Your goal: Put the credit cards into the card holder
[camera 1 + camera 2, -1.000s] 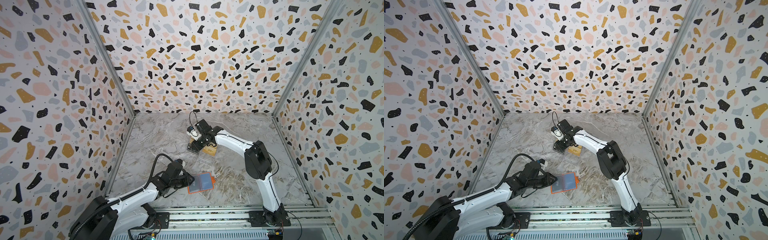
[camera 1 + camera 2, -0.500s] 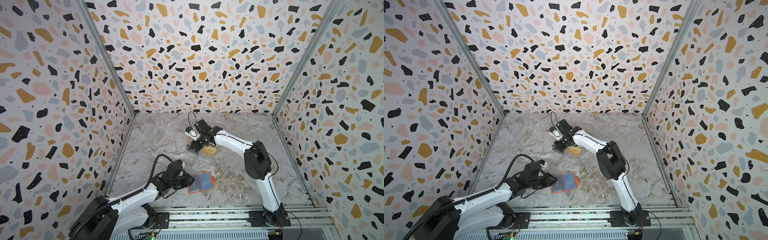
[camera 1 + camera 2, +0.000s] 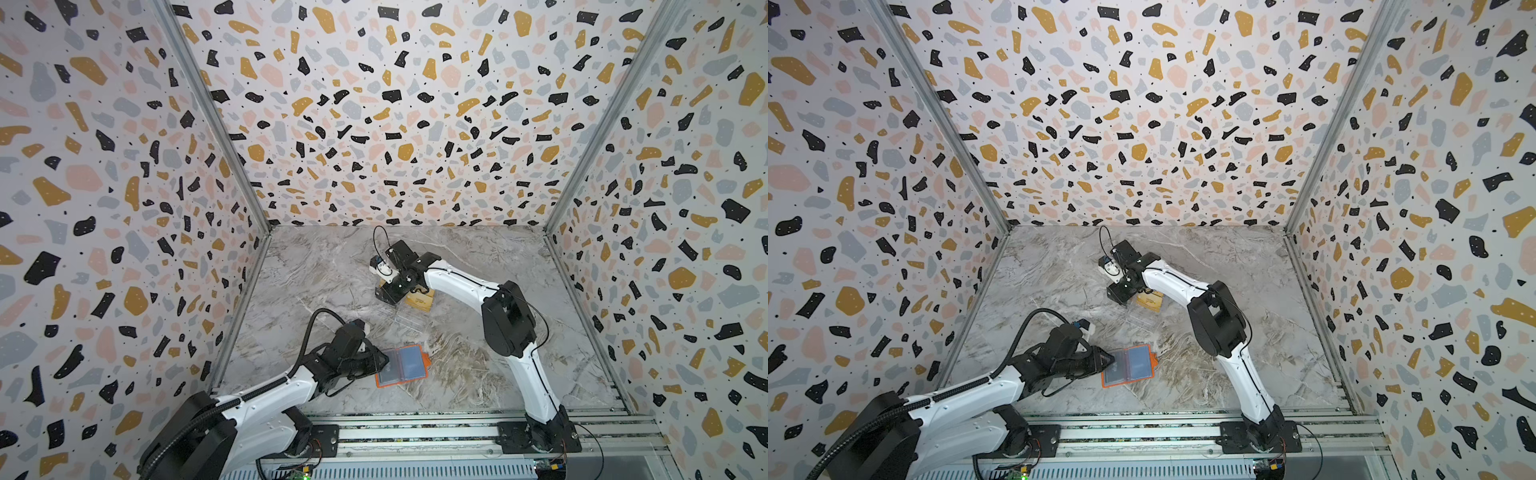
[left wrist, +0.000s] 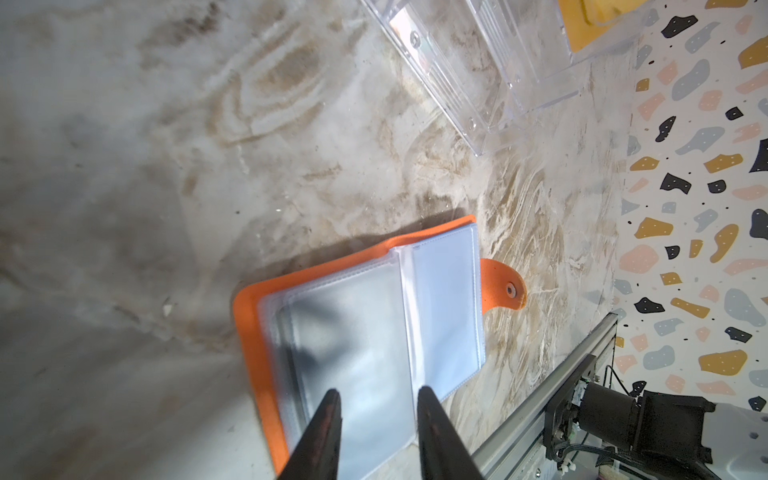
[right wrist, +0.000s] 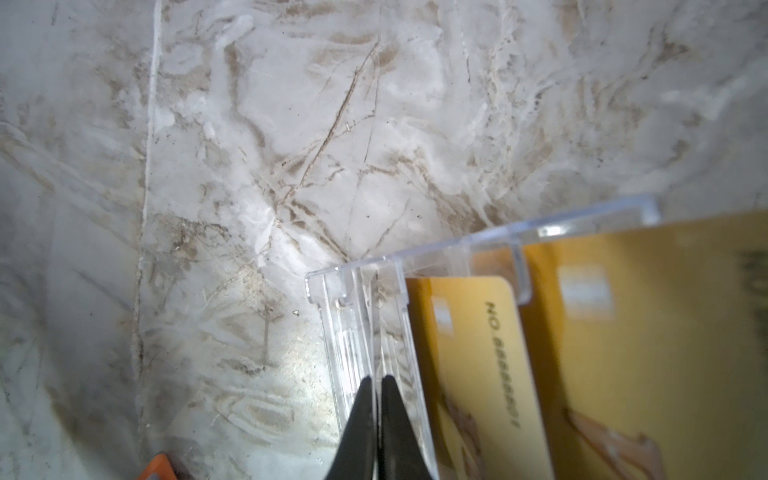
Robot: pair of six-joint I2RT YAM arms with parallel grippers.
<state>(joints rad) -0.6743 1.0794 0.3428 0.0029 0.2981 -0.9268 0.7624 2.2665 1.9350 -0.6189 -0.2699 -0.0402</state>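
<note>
left gripper parted over card holder; right gripper closed by cards

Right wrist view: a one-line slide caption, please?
Right tool shut at the end slot of the clear acrylic stand, beside gold credit cards standing in it.

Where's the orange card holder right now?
In both top views the card holder lies open on the table, front and centre, at the tips of the left gripper, with the clear stand behind it.

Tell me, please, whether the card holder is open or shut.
Open: the card holder lies spread, clear sleeves showing, snap tab unfastened.
</note>
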